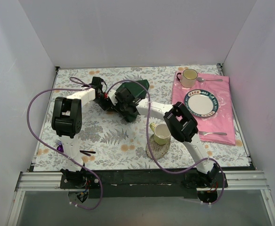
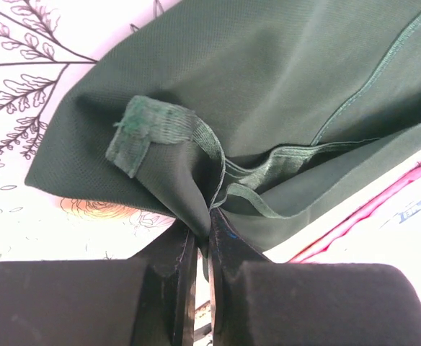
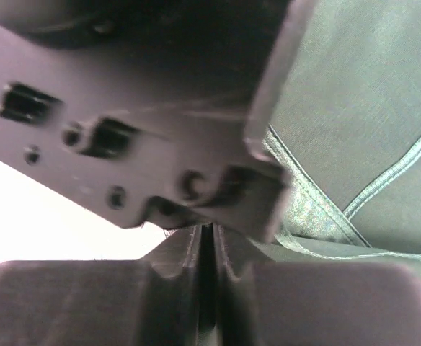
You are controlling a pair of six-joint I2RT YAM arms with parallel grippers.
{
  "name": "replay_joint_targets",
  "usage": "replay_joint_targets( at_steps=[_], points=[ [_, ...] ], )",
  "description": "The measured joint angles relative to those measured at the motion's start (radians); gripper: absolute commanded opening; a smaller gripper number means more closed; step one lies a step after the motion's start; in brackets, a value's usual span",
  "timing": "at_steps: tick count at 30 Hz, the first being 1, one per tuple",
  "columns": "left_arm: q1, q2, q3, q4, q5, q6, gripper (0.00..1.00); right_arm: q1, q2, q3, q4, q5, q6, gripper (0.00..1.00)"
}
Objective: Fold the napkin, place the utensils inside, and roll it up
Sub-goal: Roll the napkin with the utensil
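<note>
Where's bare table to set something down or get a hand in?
Free: front centre of the table, between left arm and cup; back strip between napkin and mug; front right corner below the pink cloth. Crowded: the middle, where left gripper and right gripper meet at the napkin, and the pink cloth with plate, mug, spoon, fork.

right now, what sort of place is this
Probably a robot test booth staged as a dining table: plain white walls, a floral tablecloth, and a plate on a pink cloth.
</note>
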Motion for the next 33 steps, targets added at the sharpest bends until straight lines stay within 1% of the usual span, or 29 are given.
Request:
replay_joint_targets(
  at_steps=[1, 2, 4, 5, 6, 7, 10, 13, 16, 17, 19, 20, 22, 23, 24, 26, 30, 33],
  points=[
    [0.000, 0.000, 0.005, -0.004, 0.000, 0.006, 0.00, -0.006, 0.000, 0.000, 0.001, -0.016, 0.006, 0.01],
    [0.000, 0.000, 0.010, -0.007, -0.002, 0.014, 0.00, -0.014, 0.000, 0.000, 0.003, -0.042, 0.018, 0.01],
    [0.000, 0.000, 0.019, -0.010, -0.009, 0.032, 0.09, -0.041, 0.000, 0.000, 0.009, -0.116, 0.048, 0.01],
    [-0.002, 0.000, 0.024, -0.010, -0.009, 0.040, 0.16, -0.058, 0.002, 0.000, 0.011, -0.163, 0.069, 0.01],
    [-0.003, 0.000, 0.026, -0.008, -0.009, 0.049, 0.31, -0.074, 0.005, 0.002, 0.013, -0.206, 0.083, 0.01],
    [-0.005, -0.002, 0.026, -0.002, -0.010, 0.055, 0.37, -0.093, 0.011, 0.004, 0.018, -0.260, 0.102, 0.01],
    [-0.004, -0.015, 0.026, 0.014, -0.021, 0.080, 0.52, -0.156, 0.042, 0.014, 0.032, -0.424, 0.175, 0.01],
    [-0.004, -0.048, 0.021, 0.042, -0.034, 0.095, 0.56, -0.209, 0.082, 0.041, 0.045, -0.568, 0.245, 0.01],
    [-0.002, -0.128, -0.027, 0.094, -0.044, 0.102, 0.52, -0.249, 0.124, 0.068, 0.061, -0.686, 0.311, 0.01],
    [-0.002, -0.154, -0.043, 0.111, -0.043, 0.103, 0.46, -0.259, 0.135, 0.072, 0.073, -0.719, 0.335, 0.01],
    [-0.003, -0.224, -0.094, 0.155, -0.040, 0.103, 0.38, -0.274, 0.153, 0.073, 0.101, -0.774, 0.386, 0.01],
    [-0.004, -0.258, -0.125, 0.183, -0.029, 0.101, 0.29, -0.280, 0.160, 0.073, 0.113, -0.797, 0.412, 0.01],
    [-0.005, -0.301, -0.178, 0.240, -0.006, 0.091, 0.21, -0.289, 0.172, 0.073, 0.130, -0.832, 0.458, 0.01],
    [-0.006, -0.307, -0.196, 0.259, 0.005, 0.080, 0.16, -0.293, 0.179, 0.073, 0.140, -0.848, 0.482, 0.01],
    [-0.007, -0.309, -0.216, 0.287, 0.024, 0.072, 0.09, -0.297, 0.185, 0.073, 0.150, -0.864, 0.505, 0.01],
    [-0.008, -0.296, -0.253, 0.339, 0.055, 0.050, 0.01, -0.305, 0.201, 0.073, 0.172, -0.900, 0.552, 0.01],
    [-0.011, -0.249, -0.295, 0.424, 0.096, 0.010, 0.00, -0.320, 0.222, 0.075, 0.196, -0.952, 0.628, 0.01],
    [-0.012, -0.223, -0.313, 0.483, 0.109, -0.021, 0.00, -0.323, 0.227, 0.075, 0.199, -0.963, 0.661, 0.01]
  ],
)
